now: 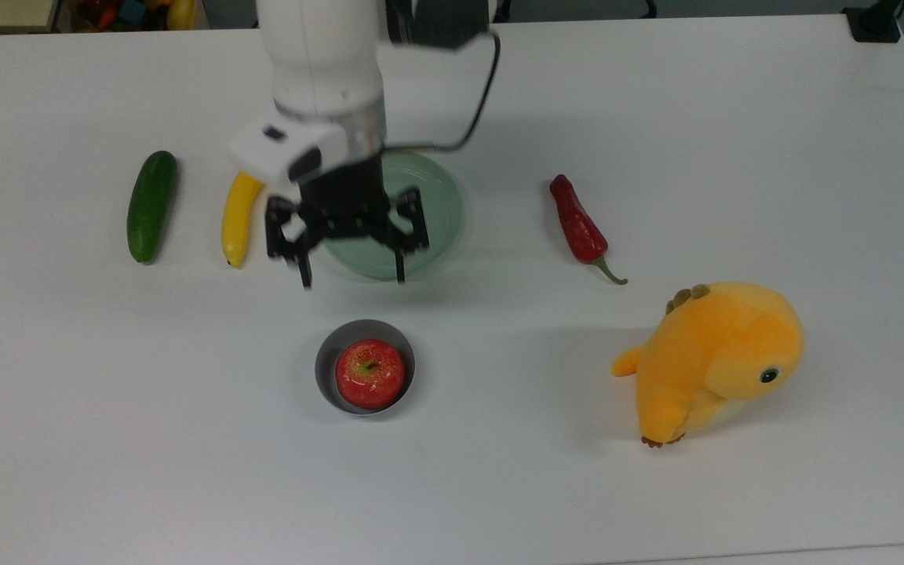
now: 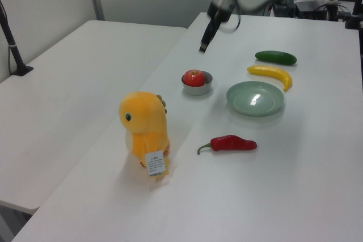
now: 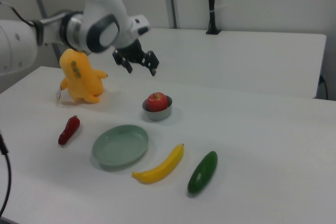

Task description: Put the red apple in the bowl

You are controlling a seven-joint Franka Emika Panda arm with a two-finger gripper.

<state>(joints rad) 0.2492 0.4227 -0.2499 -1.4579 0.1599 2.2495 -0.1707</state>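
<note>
**Apple sitting in the bowl, fingers spread and empty**

We are seeing the gripper [image 1: 351,276] hanging above the table [image 1: 734,102] with its two fingers [image 1: 304,271] spread apart and gripping nothing. In the top view the fingertips are pointing down the picture, and the bowl [image 1: 325,362] is lying a little below them, well apart from both. The apple [image 1: 369,373] is sitting inside that grey bowl, stem up, touching neither finger. In the right view the gripper [image 3: 140,68] is hovering above and to the right view's left of the bowl [image 3: 157,112].

Behind the fingers in the top view, the green plate [image 1: 440,212] is lying partly hidden by the gripper. The banana [image 1: 237,224] is resting just to the top view's left of the fingers, the cucumber [image 1: 151,205] farther left. The chili pepper [image 1: 577,225] is lying to the top view's right, and the plush toy [image 1: 715,361] is sitting farther right.
</note>
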